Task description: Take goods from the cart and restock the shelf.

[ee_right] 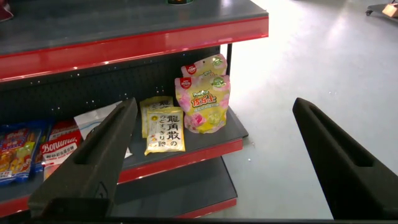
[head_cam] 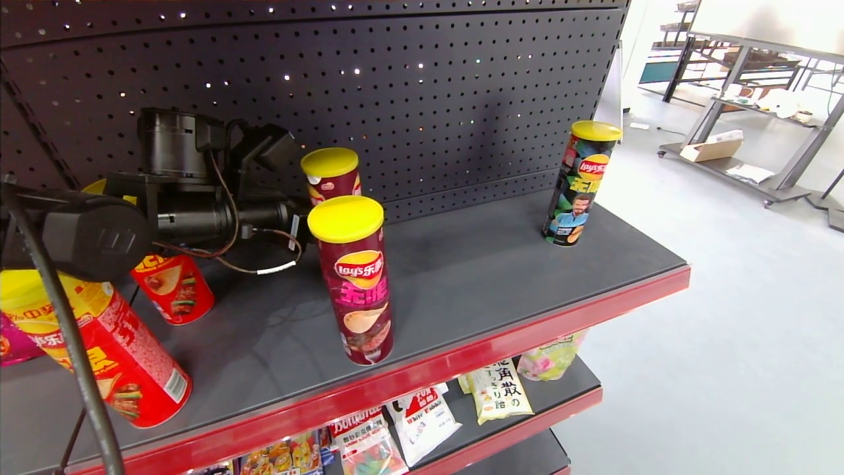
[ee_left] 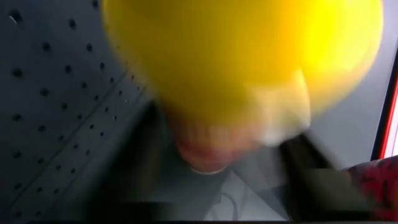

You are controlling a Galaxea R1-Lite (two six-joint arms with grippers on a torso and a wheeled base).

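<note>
A maroon chip can with a yellow lid [head_cam: 330,173] stands near the pegboard at the back of the top shelf [head_cam: 501,277]. My left gripper [head_cam: 300,227] comes in from the left and is opening around it. In the left wrist view the can's lid [ee_left: 242,62] looms close and blurred, with dark fingers [ee_left: 134,180] on either side of the body. A second maroon can [head_cam: 356,284] stands in front, near the red shelf edge. My right gripper [ee_right: 217,162] hangs open, facing the lower shelf.
A dark chip can [head_cam: 580,185] stands at the shelf's right end. Two red cans [head_cam: 175,287] [head_cam: 105,349] sit at the left. Snack bags [ee_right: 202,93] lie on the lower shelf. A wheeled rack [head_cam: 745,132] stands far right across open floor.
</note>
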